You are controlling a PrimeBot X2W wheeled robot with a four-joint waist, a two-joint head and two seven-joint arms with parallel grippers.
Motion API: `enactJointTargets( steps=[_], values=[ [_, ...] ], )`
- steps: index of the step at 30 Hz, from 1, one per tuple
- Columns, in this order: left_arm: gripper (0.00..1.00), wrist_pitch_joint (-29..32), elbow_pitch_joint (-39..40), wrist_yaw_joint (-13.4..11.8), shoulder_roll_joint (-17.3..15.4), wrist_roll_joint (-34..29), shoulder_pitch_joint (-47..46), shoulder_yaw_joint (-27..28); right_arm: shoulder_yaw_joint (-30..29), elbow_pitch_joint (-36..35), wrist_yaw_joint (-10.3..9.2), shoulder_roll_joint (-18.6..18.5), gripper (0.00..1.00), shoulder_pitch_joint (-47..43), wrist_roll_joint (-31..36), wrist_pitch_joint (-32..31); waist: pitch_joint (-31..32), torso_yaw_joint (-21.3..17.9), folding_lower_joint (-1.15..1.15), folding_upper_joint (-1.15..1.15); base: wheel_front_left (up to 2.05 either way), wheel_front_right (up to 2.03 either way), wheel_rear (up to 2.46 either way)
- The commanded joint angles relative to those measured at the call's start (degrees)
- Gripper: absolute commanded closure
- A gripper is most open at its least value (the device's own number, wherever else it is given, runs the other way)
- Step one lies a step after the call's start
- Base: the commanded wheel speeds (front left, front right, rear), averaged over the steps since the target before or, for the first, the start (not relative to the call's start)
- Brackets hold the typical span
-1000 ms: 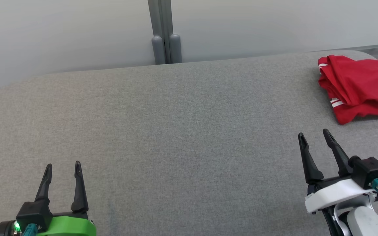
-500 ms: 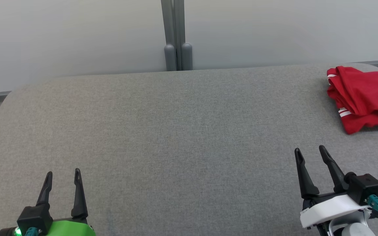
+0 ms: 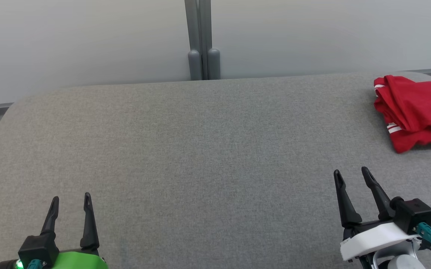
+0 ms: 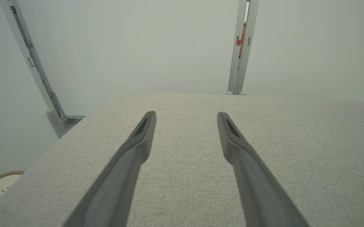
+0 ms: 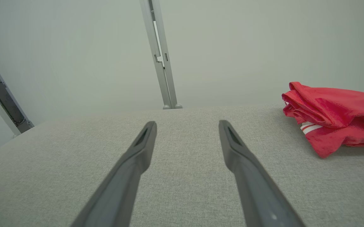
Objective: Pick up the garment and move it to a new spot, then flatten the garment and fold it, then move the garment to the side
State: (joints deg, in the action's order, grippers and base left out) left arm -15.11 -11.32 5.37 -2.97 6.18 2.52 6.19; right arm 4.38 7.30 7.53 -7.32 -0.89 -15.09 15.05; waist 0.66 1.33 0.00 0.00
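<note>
Garment [image 3: 417,108] is left folded at the tabletop's [image 3: 200,149] far right corner; right gripper [image 3: 350,171] withdrawn, both jaws apart; task judged done.

Bare table [image 3: 200,149], garment [image 3: 417,108] far right

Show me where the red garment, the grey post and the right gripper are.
garment [image 3: 419,108], head view, middle of the red cloth.
post [image 3: 193,30], head view, its upright shaft.
right gripper [image 3: 350,171], head view, midway between its open fingertips.
</note>
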Motion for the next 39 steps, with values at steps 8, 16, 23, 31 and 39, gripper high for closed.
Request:
enactJointTargets(
  steps=[8,16,23,31,39],
  values=[
    [1.0,0.1,-2.6,-0.1,0.6,0.5,0.7,-0.2,0.3,2.5,0.01,0.8,1.0,-1.0,-0.2,-0.2,0.0,0.2,0.0,0.0,0.0,0.0,0.0],
    [1.0,2.9,-3.0,0.1,0.5,10.0,-0.8,0.3,-0.6,2.9,0.0,0.9,1.0,-0.1,-9.2,-2.2,-0.1,0.1,0.0,0.0,0.0,0.0,0.0],
    [1.0,4.5,-2.7,0.3,0.5,17.4,-1.4,0.1,-1.3,3.3,0.0,1.0,1.0,0.7,-16.0,-3.9,-0.1,0.0,0.0,0.0,0.0,0.0,0.0],
    [1.0,6.4,-2.5,0.6,0.4,25.4,-2.3,0.0,-2.1,3.6,-0.01,1.2,1.0,1.4,-23.4,-5.7,-0.2,-0.1,0.0,0.0,0.0,0.0,0.0],
    [1.0,8.2,-2.5,0.7,0.4,32.6,-3.1,0.1,-2.9,3.9,-0.01,1.4,1.0,2.2,-30.0,-7.3,-0.2,-0.2,0.0,0.0,0.0,0.0,0.0]
  ],
)
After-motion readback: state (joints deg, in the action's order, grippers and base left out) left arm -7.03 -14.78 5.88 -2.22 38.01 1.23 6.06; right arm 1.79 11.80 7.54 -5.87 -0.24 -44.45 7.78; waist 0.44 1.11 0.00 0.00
